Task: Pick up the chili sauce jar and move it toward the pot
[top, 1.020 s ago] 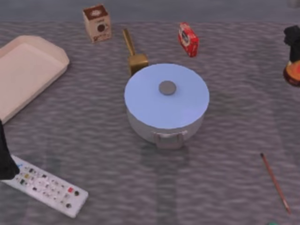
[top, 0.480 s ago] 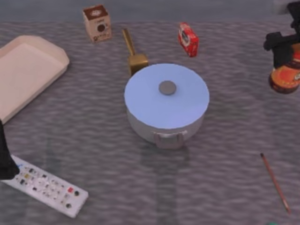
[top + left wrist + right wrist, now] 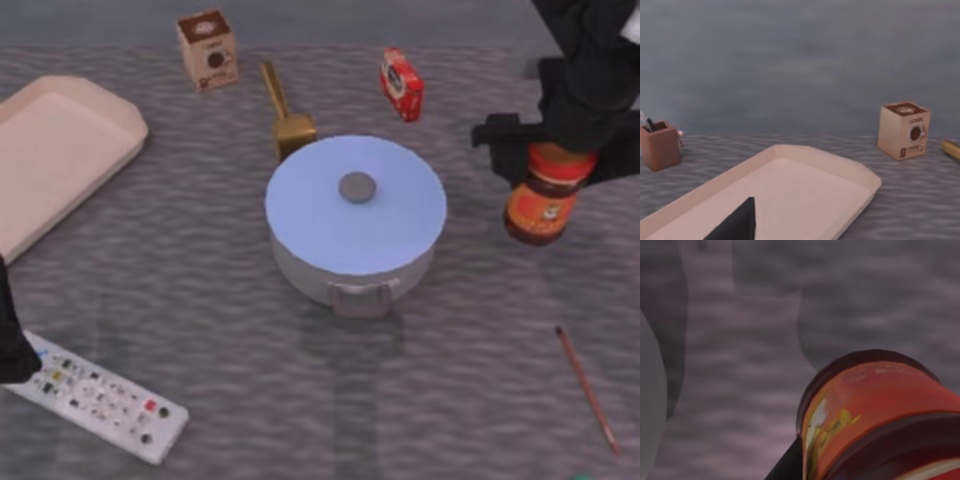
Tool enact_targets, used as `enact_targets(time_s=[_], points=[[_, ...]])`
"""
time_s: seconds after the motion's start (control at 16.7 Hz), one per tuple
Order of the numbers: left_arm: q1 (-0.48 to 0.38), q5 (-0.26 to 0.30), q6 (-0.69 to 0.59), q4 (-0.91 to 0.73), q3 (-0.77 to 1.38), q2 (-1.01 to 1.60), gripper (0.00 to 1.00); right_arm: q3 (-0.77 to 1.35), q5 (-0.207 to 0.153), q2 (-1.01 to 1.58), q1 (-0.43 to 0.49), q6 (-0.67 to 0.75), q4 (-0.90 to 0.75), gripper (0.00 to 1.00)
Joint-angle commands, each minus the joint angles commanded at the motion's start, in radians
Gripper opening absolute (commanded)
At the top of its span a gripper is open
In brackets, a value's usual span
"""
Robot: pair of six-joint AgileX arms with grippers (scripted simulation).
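Gripping the chili sauce jar (image 3: 543, 197) by its red lid end, the right hand (image 3: 562, 135) is closed on the jar and carries it clear of the worktop (image 3: 200, 300), with the jar body hanging below the hand and its label facing the overhead camera. The right wrist view shows the jar (image 3: 875, 415) filling the near field, with bare worktop beneath it and a pale edge of the pot at the frame side. The pot (image 3: 355, 220) stands to the left of the hand, near but apart from the jar, its pale blue lid (image 3: 355, 205) in place. Judged from this, the pick-up is complete and the transfer step is in hand. The next move calls for further travel leftward toward the pot, stopping short of the pot wall, then a controlled descent if the jar is to be set down. The red-and-white box (image 3: 401, 84) lies beyond the hand's path; the pencil (image 3: 588, 390) lies on the near side. The left hand is parked beside the remote control (image 3: 95, 398); whether it is open or closed cannot be told.
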Motion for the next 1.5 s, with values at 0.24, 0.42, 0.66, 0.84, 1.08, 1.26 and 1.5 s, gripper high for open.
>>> enact_targets(time_s=[0.24,0.42,0.66,0.84,1.08,1.26,1.5], points=[[0.0,0.0,0.0,0.0,0.0,0.0,1.0,-0.015,0.007,-0.004,0.014,0.023,0.012,0.0],[0.0,0.0,0.0,0.0,0.0,0.0,1.0,-0.023,0.004,0.006,0.011,0.022,0.027,0.0],[0.0,0.0,0.0,0.0,0.0,0.0,1.0,-0.092,0.006,0.044,0.011,0.021,0.143,0.0],[0.0,0.0,0.0,0.0,0.0,0.0,1.0,-0.119,0.007,0.061,0.011,0.021,0.181,0.0],[0.0,0.0,0.0,0.0,0.0,0.0,1.0,-0.119,0.007,0.061,0.011,0.021,0.181,0.08],[0.0,0.0,0.0,0.0,0.0,0.0,1.0,-0.119,0.007,0.061,0.011,0.021,0.181,0.3],[0.0,0.0,0.0,0.0,0.0,0.0,1.0,-0.119,0.007,0.061,0.011,0.021,0.181,0.6]])
